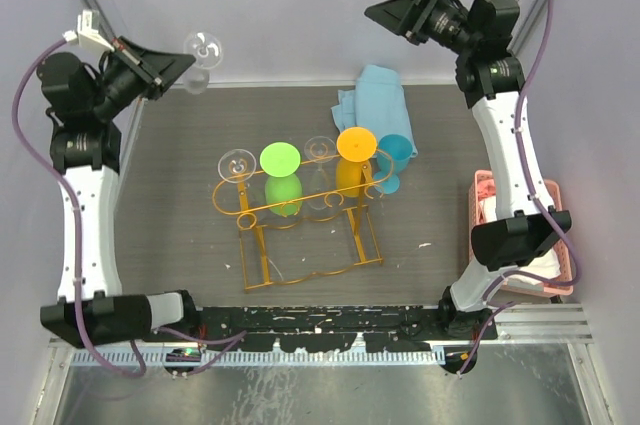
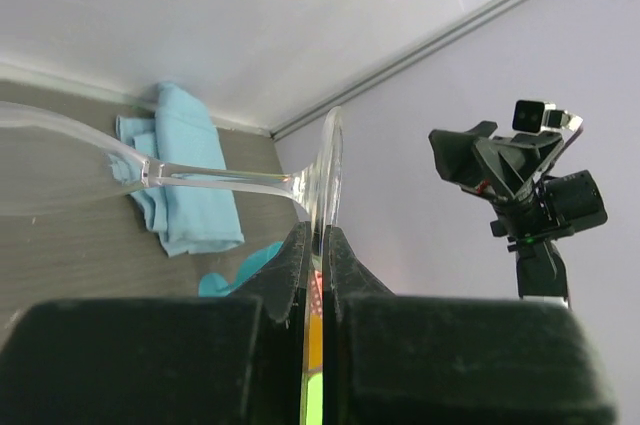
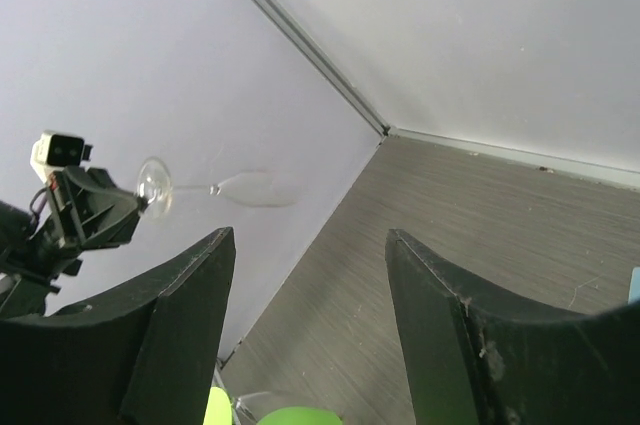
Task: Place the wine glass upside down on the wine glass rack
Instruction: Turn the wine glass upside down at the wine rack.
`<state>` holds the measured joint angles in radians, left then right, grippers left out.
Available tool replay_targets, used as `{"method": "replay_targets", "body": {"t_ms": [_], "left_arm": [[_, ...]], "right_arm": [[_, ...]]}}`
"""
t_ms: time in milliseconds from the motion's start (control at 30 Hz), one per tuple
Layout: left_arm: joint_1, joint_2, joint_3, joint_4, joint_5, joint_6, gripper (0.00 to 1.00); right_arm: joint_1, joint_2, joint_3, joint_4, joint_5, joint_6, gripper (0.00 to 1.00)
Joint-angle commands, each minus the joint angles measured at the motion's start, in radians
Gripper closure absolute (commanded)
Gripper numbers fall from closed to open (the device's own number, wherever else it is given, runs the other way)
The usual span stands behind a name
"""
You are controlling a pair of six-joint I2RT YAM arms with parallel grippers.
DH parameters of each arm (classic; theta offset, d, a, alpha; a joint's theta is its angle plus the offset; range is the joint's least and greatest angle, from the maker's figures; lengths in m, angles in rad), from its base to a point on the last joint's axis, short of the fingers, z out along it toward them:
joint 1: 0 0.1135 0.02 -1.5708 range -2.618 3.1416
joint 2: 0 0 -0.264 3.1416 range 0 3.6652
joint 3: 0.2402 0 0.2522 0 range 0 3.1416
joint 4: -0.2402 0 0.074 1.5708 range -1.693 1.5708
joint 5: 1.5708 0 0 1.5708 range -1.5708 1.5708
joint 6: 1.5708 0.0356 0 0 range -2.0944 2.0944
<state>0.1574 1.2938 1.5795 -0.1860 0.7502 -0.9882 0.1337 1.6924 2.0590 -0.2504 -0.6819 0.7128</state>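
Note:
A clear wine glass (image 1: pixel 205 47) hangs in the air at the back left, lying roughly on its side. My left gripper (image 1: pixel 186 63) is shut on the rim of its round foot. In the left wrist view the fingertips (image 2: pixel 300 245) pinch the foot disc (image 2: pixel 330 170), and the stem and bowl (image 2: pixel 60 170) run off to the left. The orange-gold wine glass rack (image 1: pixel 300 207) stands mid-table. My right gripper (image 1: pixel 385 15) is raised at the back right, open and holding nothing; its wrist view shows the gripper (image 3: pixel 310 240) above the floor and the held glass (image 3: pixel 250 188) far off.
On the rack hang, foot up, a clear glass (image 1: pixel 237 163), a green one (image 1: pixel 280 159), another clear one (image 1: pixel 320 150) and an orange one (image 1: pixel 356 145). A blue glass (image 1: pixel 393 150) is at its right end. A blue cloth (image 1: pixel 375 95) lies behind it. A pink basket (image 1: pixel 488 190) sits at the right edge.

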Motion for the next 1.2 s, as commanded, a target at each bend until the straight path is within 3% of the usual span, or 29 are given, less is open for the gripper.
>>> {"method": "replay_targets", "body": {"t_ms": [0,167,533,733,900,1167], "left_arm": [[0.011,-0.159,-0.102,-0.08,-0.077,0.055,1.0],[0.013,-0.296,-0.22,-0.14,-0.151,0.023,1.0],[0.01,-0.473,-0.301,-0.303,-0.284,-0.024,1.0],[0.011,-0.547,-0.251,-0.46,-0.404,0.016,1.0],[0.01,-0.591,-0.216,-0.57,-0.409,0.025,1.0],[0.01,-0.662,-0.185,-0.72,-0.38,0.021,1.0]], "right_arm": [[0.001,-0.039,-0.048,0.076,-0.015,0.023,0.33],[0.001,-0.068,-0.083,0.09,-0.012,0.036,0.32],[0.001,-0.133,-0.142,0.13,-0.016,0.07,0.33],[0.001,-0.156,-0.17,0.146,-0.034,0.086,0.33],[0.001,-0.19,-0.256,0.208,-0.044,0.105,0.32],[0.001,-0.201,-0.308,0.247,-0.053,0.116,0.19]]}}
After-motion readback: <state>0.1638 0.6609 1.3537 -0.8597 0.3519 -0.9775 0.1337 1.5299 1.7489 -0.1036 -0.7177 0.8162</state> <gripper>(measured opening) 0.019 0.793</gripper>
